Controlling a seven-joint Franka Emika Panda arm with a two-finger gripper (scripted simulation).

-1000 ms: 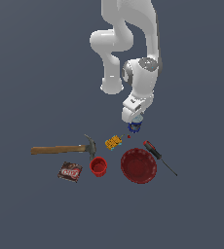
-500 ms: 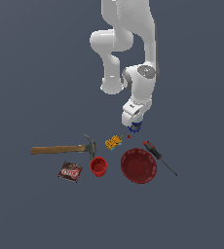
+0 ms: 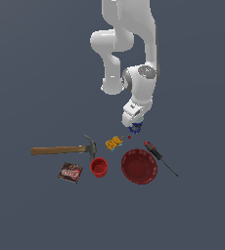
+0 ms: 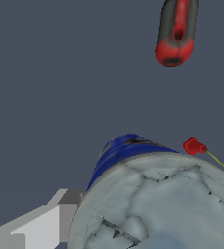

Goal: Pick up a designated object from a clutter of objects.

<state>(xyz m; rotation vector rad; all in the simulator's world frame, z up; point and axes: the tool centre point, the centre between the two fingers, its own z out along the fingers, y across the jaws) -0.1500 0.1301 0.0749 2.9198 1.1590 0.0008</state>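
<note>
The blue can (image 3: 135,129) sits between my gripper's (image 3: 134,125) fingers, just behind the other objects in the exterior view. In the wrist view its silver-grey lid (image 4: 167,204) fills the lower part of the picture and its blue side (image 4: 126,151) shows behind it. One grey finger (image 4: 41,226) lies against the can's side; the other finger is out of frame. The gripper is shut on the can. Whether the can rests on the floor or hangs above it cannot be told.
The clutter lies in front of the can: a wooden-handled hammer (image 3: 60,150), brown packet (image 3: 70,172), red cup (image 3: 99,167), yellow-orange item (image 3: 114,143), red bowl (image 3: 139,166) and red-handled screwdriver (image 3: 153,150). A small red marker (image 3: 129,137) lies close to the can.
The wrist and hand have shifted slightly downward in the exterior picture. The can stays in the fingers. The other objects have not moved.
</note>
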